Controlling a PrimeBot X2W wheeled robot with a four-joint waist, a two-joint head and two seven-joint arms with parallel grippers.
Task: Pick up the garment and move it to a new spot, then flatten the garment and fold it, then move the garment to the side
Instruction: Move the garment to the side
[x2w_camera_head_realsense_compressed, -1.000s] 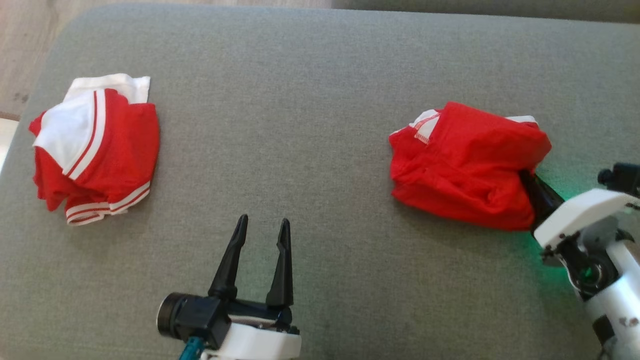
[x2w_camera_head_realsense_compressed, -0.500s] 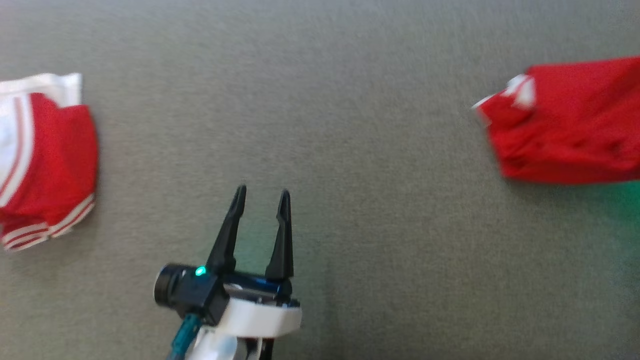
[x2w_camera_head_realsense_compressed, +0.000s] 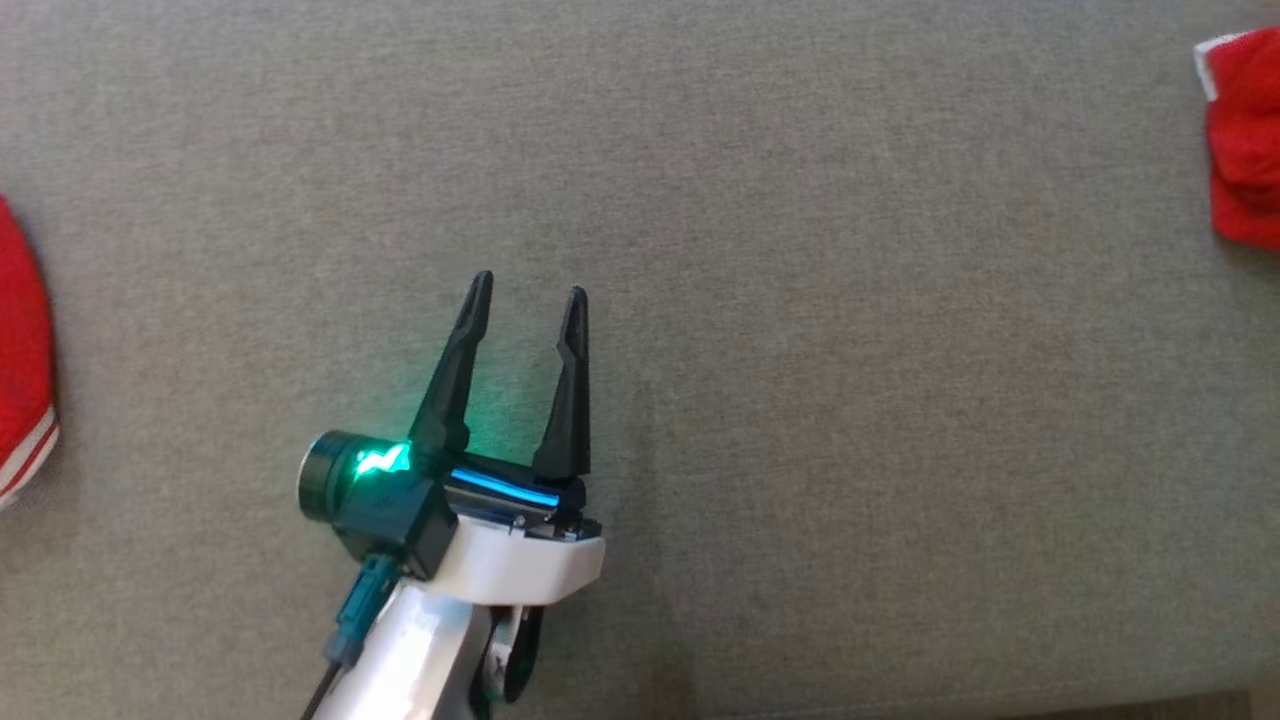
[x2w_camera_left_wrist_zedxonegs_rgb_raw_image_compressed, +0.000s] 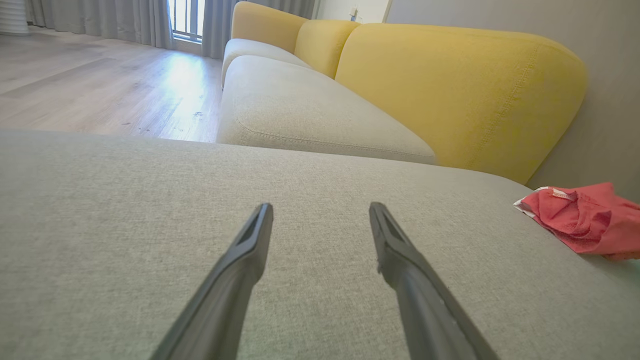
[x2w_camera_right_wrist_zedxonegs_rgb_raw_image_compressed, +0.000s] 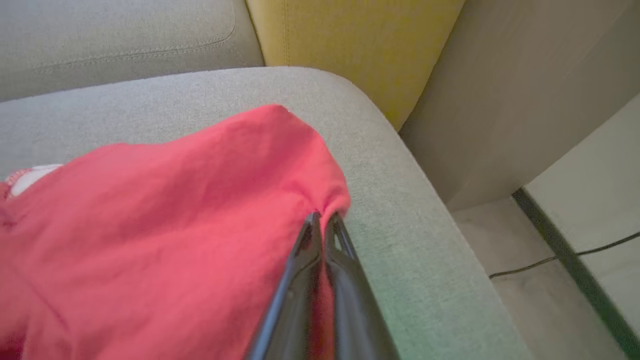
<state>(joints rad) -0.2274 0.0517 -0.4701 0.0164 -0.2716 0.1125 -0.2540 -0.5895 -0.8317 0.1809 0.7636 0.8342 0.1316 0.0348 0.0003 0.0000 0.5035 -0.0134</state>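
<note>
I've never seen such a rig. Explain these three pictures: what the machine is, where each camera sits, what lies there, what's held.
It is a wheeled robot with two arms, each ending in a two-fingered gripper. The head camera looks down: the left gripper, open and empty, is over a grey cushion, with a red garment at the right edge and a red-and-white garment at the left. The left wrist camera looks along those open fingers toward a yellow sofa. The right wrist camera looks along the right gripper, shut on the red garment's edge.
</note>
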